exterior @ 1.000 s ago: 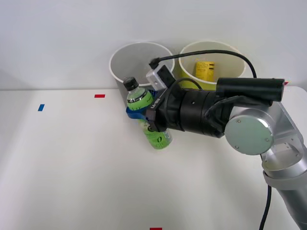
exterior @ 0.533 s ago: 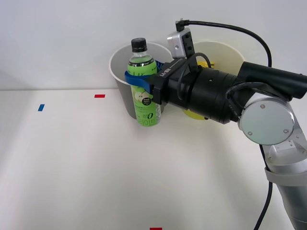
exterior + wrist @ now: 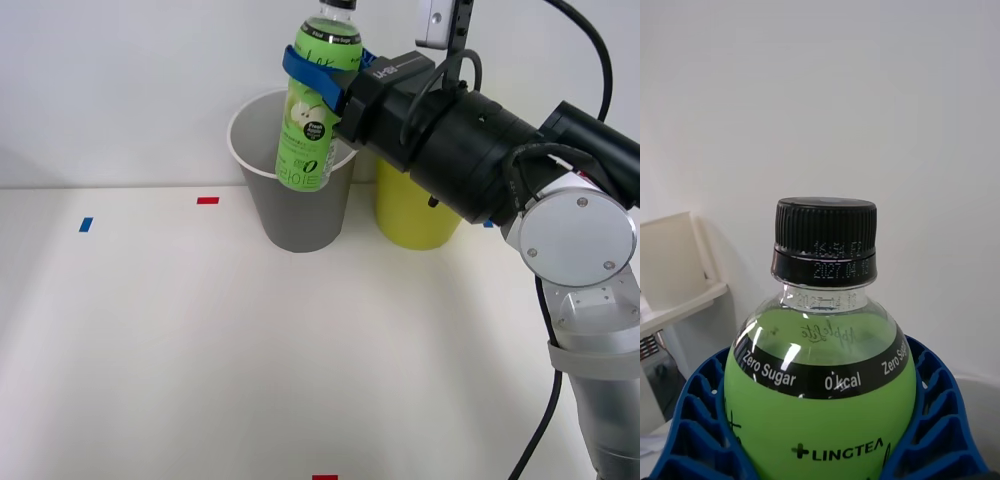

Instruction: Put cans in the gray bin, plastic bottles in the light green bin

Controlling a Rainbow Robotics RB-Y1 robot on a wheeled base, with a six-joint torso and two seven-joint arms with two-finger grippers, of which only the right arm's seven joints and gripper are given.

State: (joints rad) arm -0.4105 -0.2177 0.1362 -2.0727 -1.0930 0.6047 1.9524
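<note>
Right gripper point(image 3: 330, 72) clamps green-label bottle point(image 3: 312, 120) upright above gray bin point(image 3: 262, 170) – risk: release here puts plastic in wrong bin, light green bin point(image 3: 410, 215) just beside.

Green bottle: small clear plastic bottle with a bright green apple-picture label point(image 3: 312, 115) and a black ribbed cap point(image 3: 825, 225); a black band on its shoulder reads "Zero Sugar 0 kcal".
Bottle pose: nearly upright, cap up, tilted slightly, raised off the table, its lower end over the front rim of the gray bin.
Bottle hold: blue ribbed fingers point(image 3: 692, 420) hug its upper body on both sides.
Gray bin: round, tapered gray wastebasket with a white rim point(image 3: 300, 215), upright at the far side of the table.
Light green bin: round, tapered yellow-green wastebasket point(image 3: 412, 218), upright, just beside the gray bin on the robot's right.
</note>
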